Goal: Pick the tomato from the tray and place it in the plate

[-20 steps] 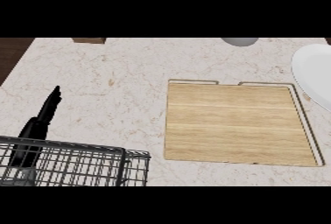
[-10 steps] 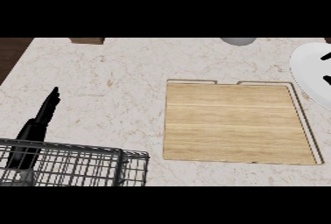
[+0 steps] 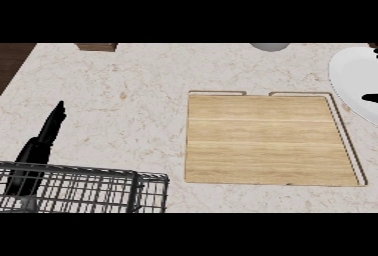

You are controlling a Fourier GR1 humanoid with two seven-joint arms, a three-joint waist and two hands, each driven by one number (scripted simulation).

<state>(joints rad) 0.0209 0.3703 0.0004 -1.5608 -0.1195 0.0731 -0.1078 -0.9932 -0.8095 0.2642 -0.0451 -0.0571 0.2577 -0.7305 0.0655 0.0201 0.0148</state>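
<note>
The wooden tray (image 3: 269,140) lies flat in the middle of the counter with nothing on it. No tomato shows in this view. The white plate (image 3: 351,77) is cut off by the right edge. A small black tip of my right hand (image 3: 370,98) pokes in over the plate at that edge, and the rest of the hand is out of view. My left hand (image 3: 44,140) rests at the left with fingers straight, pointing away from me. It holds nothing, and its lower part is behind a wire basket.
A dark wire basket (image 3: 81,192) stands at the lower left corner. A grey round object (image 3: 269,46) and a brown block (image 3: 96,47) sit at the counter's far edge. The counter's left edge drops off at the upper left.
A black tip of the right hand has come in over the plate at the right edge. The left hand and the tray have stayed put.
</note>
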